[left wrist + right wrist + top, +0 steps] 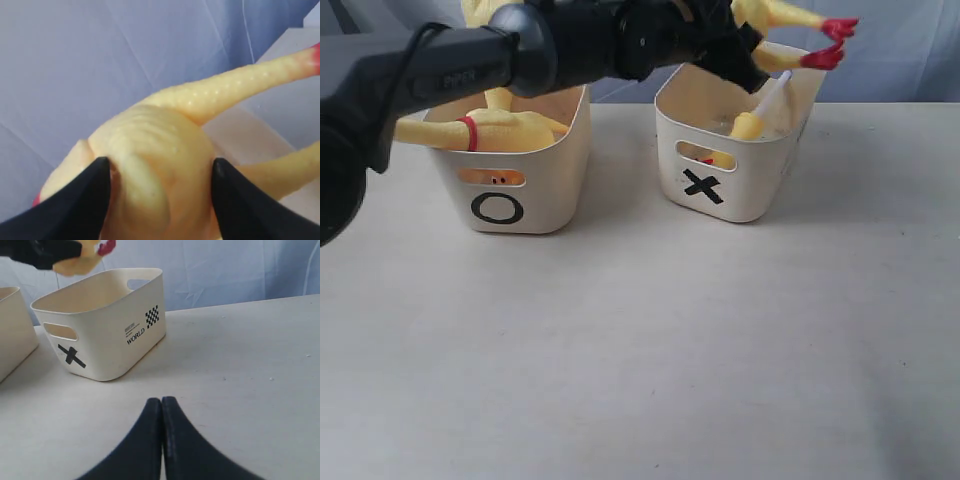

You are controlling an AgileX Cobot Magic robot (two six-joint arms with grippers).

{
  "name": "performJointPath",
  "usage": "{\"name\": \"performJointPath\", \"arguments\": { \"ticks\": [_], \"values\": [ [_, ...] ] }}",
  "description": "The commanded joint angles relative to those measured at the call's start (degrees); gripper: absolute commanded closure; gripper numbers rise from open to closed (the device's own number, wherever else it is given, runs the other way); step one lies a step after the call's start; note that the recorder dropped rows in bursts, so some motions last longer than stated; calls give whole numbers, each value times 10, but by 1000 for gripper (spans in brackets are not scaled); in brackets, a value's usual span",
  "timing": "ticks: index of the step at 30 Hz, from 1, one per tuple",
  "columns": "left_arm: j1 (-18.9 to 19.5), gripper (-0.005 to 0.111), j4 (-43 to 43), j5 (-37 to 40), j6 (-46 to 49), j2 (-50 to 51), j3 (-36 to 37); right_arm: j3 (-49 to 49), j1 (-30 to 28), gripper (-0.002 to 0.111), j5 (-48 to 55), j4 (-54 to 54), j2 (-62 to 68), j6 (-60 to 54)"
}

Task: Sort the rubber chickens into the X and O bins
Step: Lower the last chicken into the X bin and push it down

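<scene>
A chicken (790,17) is held above the X bin (750,195) by the left gripper (160,172), whose arm is stretched across from the left, over the O bin (555,190). The jaws are clamped on the chicken's body, with its red-footed legs pointed away from them. A second chicken (510,130), ringed with a red band (470,132), is lodged in the O bin, one end stuck out past the rim. A third chicken (748,125), fitted with a white stick (775,95), is seen in the X bin. The right gripper (161,407) is positioned low over the desk (640,350) well away from the X bin, its jaws pressed together on nothing.
</scene>
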Motion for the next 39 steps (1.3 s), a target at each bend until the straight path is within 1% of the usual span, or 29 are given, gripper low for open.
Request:
{"name": "performJointPath", "arguments": {
  "ticks": [1, 2, 4, 6, 8, 10, 13, 16, 19, 23, 26, 29, 30, 32, 33, 34, 35, 36, 39],
  "values": [
    [1, 39, -3, -16, -2, 23, -1, -1, 3, 109, -7, 0, 0, 0],
    [1, 38, -2, -17, -2, 23, -1, -1, 3, 109, -7, 0, 0, 0],
    [1, 43, 17, -13, -1, 21, -1, -1, 3, 109, -7, 0, 0, 0],
    [1, 51, 69, 6, -1, 15, -1, -1, 3, 109, -7, 0, 0, 0],
    [1, 55, 114, 34, -1, 8, -1, -1, 3, 109, -7, 0, 0, 0],
    [0, 54, 144, 65, -1, -2, -1, -1, 3, 109, -7, 0, 0, 0],
    [0, 49, 173, 135, 4, -18, -1, -1, 3, 109, -7, 0, 0, 0],
    [0, 49, 178, 200, 74, -23, -1, -1, 3, 109, -7, 0, 0, 0],
    [0, 49, 178, 247, 134, -23, -1, -1, 3, 109, -7, 0, 0, 0],
    [0, 49, 183, 232, 159, -15, -1, -1, 3, 109, -7, 0, 0, 0],
    [0, 54, 220, 223, 165, -2, -1, -1, 3, 109, -7, 0, 0, 0],
    [0, 60, 272, 233, 165, 16, -1, -1, 3, 109, -7, 0, 0, 0],
    [0, 61, 325, 236, 165, 30, -1, -1, 3, 109, -7, 0, 0, 0],
    [0, 61, 375, 231, 164, 42, -1, -1, 3, 109, -7, 0, 0, 0],
    [0, 64, 387, 233, 163, 47, -1, -1, 3, 109, -7, 0, 0, 0],
    [0, 78, 386, 241, 162, 51, -1, -1, 3, 109, -7, 0, 0, 0],
    [-1, 96, 383, 246, 160, 51, -1, -1, 3, 109, -7, 0, 0, 0],
    [-1, 106, 383, 246, 151, 50, -1, -1, 3, 109, -7, 0, 0, 0],
    [-2, 107, 383, 250, 74, 29, -2, -1, 3, 109, -7, 0, 0, 0]
  ]
}}
